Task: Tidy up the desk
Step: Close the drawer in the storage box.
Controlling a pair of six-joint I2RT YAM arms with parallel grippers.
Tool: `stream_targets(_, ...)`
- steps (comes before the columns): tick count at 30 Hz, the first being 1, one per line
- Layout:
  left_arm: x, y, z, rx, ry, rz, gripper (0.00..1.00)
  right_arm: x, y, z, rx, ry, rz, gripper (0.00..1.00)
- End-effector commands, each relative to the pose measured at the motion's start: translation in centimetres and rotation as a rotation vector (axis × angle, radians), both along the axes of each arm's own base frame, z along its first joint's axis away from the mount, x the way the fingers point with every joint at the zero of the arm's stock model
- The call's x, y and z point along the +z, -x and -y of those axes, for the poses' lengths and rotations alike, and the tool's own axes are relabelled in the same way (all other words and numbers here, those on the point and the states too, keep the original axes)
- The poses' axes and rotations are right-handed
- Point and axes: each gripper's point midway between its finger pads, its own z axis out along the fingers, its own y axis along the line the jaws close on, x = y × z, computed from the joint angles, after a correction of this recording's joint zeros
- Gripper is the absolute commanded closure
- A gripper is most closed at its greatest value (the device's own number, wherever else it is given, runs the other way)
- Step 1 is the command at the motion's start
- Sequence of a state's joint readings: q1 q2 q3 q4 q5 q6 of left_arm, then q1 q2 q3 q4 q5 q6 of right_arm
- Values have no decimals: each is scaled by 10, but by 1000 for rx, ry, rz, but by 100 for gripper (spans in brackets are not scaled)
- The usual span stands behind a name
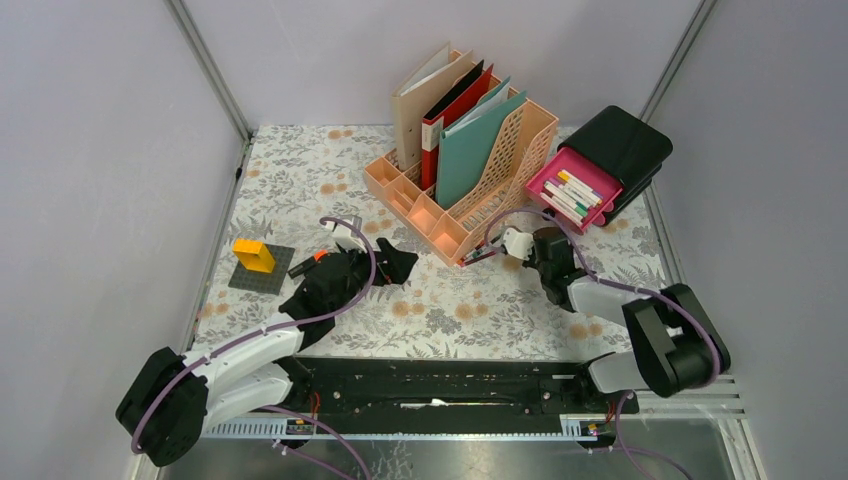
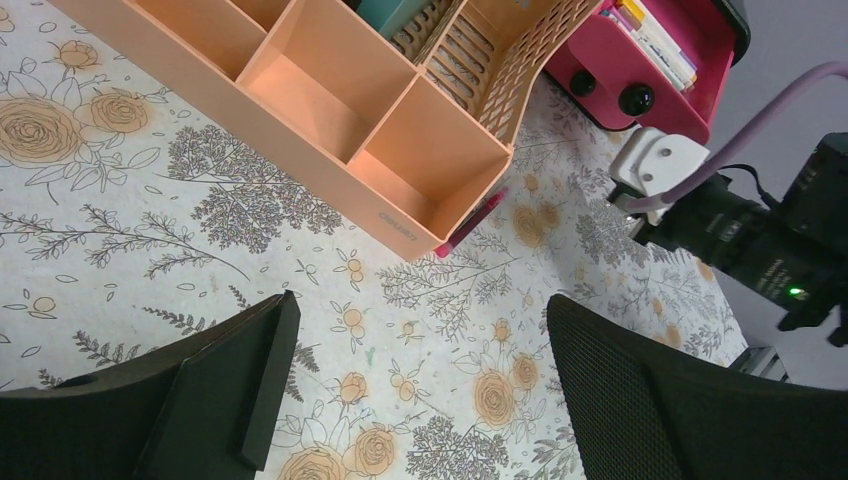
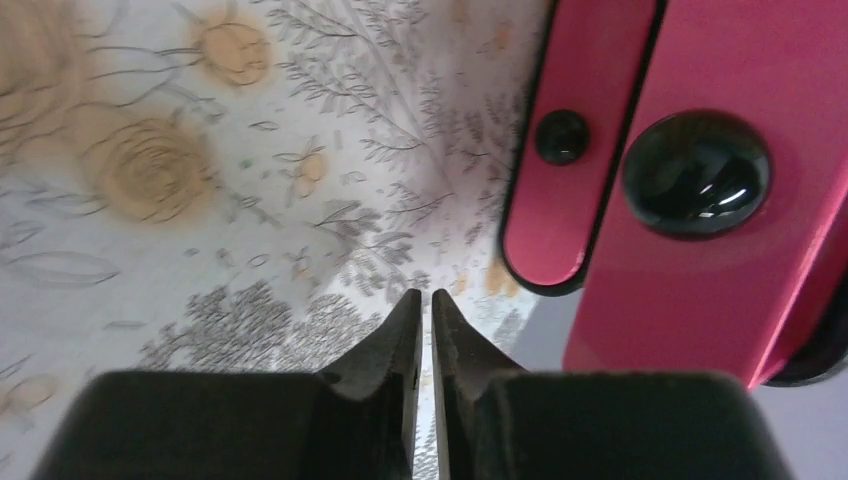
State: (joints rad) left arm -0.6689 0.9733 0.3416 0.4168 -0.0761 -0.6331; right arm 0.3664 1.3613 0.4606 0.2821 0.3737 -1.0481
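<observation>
**Top view, read left to right.** The counter, a whitish cloth printed with grey leaves and orange-brown flowers, fills the floor between the grey walls. Its long axis runs left to right across the view, and its near long edge lies along the arm bases.

- **Far left:** a yellow block stands on a grey baseplate.
- **Left of centre:** the left pincer hangs over bare cloth near the rack. It is released, its fingers spread wide with nothing between them.
- **Centre rear:** a peach file rack holds upright folders, and its front compartments face the arms.
- **At the rack's near right corner:** a red pen lies on the cloth against the rack.
- **Right of the pen:** the right pincer is clenched. Only a thin slit shows between its fingertips, and nothing is visible in it. It is low over the cloth, near the front of a pink drawer with a black knob.
- **Right rear:** the drawer is pulled out of a black cabinet and holds markers.
</observation>
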Motion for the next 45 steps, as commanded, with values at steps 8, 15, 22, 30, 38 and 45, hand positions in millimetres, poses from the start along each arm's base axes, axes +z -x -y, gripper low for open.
stream_targets(8,32,-4,-2,14,59,76,1,79,-56,22,-109,53,384,70)
stream_targets(15,31,-4,-3,14,61,78,1,105,-83,44,-169,-3,357,63)
stream_targets(22,30,-3,-7,24,60,80,1,100,-101,65,-232,-106,228,55)
stream_targets(30,29,-3,-10,32,57,80,1,89,-107,74,-253,-211,100,48)
stream_targets(38,29,-3,-10,33,58,80,1,93,-105,61,-240,-356,-8,33)
stream_targets(45,29,-4,-11,34,58,80,1,100,-101,47,-230,-502,-83,25)
